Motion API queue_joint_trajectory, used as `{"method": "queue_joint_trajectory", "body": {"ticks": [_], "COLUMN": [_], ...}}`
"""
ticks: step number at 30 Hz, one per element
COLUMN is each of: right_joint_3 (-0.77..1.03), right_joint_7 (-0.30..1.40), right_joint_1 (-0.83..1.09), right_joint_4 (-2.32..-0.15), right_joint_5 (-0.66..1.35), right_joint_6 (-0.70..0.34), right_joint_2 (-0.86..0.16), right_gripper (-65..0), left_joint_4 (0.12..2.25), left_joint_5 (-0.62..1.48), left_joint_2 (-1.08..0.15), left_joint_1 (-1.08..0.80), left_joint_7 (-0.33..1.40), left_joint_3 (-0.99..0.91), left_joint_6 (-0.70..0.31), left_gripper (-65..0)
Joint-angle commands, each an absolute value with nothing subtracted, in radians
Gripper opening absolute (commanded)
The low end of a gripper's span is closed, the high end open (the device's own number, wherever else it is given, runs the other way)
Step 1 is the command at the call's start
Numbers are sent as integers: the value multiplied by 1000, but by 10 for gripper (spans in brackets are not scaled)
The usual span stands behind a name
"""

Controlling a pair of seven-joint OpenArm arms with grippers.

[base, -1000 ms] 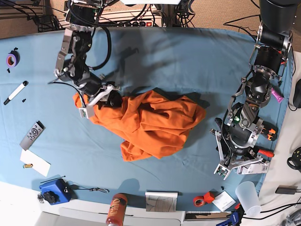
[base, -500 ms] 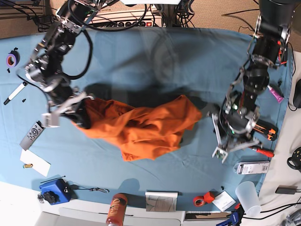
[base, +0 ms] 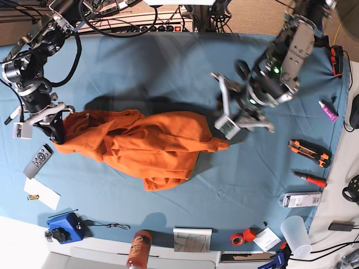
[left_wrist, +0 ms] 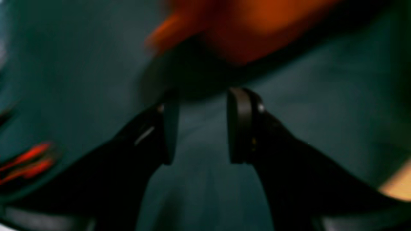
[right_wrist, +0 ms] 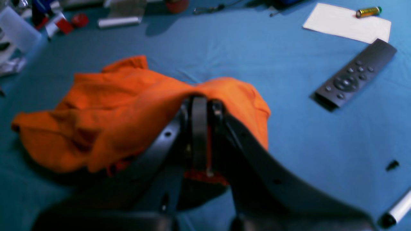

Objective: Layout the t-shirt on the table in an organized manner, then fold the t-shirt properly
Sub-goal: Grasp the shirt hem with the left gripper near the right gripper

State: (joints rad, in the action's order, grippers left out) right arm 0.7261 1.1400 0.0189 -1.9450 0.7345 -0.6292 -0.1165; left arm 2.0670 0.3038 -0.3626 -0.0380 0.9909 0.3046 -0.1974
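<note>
The orange t-shirt [base: 151, 145] lies bunched and stretched sideways on the teal table [base: 168, 67]. My right gripper [base: 56, 126] is shut on the shirt's left end and holds it well off the table. In the right wrist view the shut gripper [right_wrist: 200, 106] pinches a fold of the shirt [right_wrist: 106, 106]. My left gripper [base: 245, 120] is open and empty, just right of and above the shirt's right tip. The blurred left wrist view shows the open gripper [left_wrist: 200, 125] over the table [left_wrist: 321, 112], with the shirt [left_wrist: 257, 29] just beyond. The neck tag is hidden.
A remote [base: 38, 161], a white paper [base: 42, 193] and a blue box [base: 64, 227] lie at the front left. A bottle [base: 139, 249], tape roll [base: 241, 236], cup [base: 295, 234], orange cutter [base: 308, 152] and screwdriver [base: 308, 179] sit along the front and right.
My right gripper has pulled the shirt's end leftward in the base view, stretching the cloth out. My left arm has swung from the right edge up toward the table's middle.
</note>
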Motion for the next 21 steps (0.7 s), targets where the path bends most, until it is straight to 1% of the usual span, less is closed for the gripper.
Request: {"method": "queue_joint_trajectory", "body": {"ticks": [1, 3, 6, 8, 11, 13, 14, 15, 17, 18, 21], "right_joint_3": [734, 735, 734, 734, 733, 732, 732, 732, 732, 732, 732], "right_joint_7": [1104, 1082, 1070, 1073, 1079, 1092, 1092, 1092, 1092, 1092, 1092], "right_joint_1": [5, 1, -22, -38, -42, -41, -41, -41, -41, -41, -41], "right_joint_4": [-1963, -1963, -1963, -1963, -1963, -1962, -1962, -1962, -1962, -1962, -1962], "right_joint_5": [759, 759, 758, 759, 759, 759, 759, 760, 759, 759, 759], "right_joint_6": [-632, -632, -632, -632, -632, -632, -632, -632, -632, -632, -632], "right_joint_2": [-133, -134, -149, -167, -178, -177, -177, -177, -178, -178, -177], "right_gripper": [-650, -650, -650, -650, -650, -650, -650, -650, -650, -650, -650], "left_joint_4": [2080, 2079, 2079, 2079, 2079, 2078, 2074, 2062, 2018, 1986, 1879], "left_joint_5": [303, 304, 302, 266, 125, 9, -36, -65, -60, -43, -27], "left_joint_2": [-346, -310, -265, -245, -233, -233, -234, -236, -239, -239, -238], "left_joint_1": [-36, -52, -64, -64, -63, -63, -60, -54, -31, -16, 45], "left_joint_7": [955, 950, 942, 885, 757, 678, 649, 631, 625, 623, 619], "left_joint_3": [299, 299, 299, 299, 299, 299, 299, 299, 300, 302, 323], "left_joint_6": [-212, -233, -234, -234, -234, -236, -252, -291, -369, -385, -382], "left_gripper": [-418, -418, -418, -418, -417, -385, -361, -340, -325, -326, -326]}}
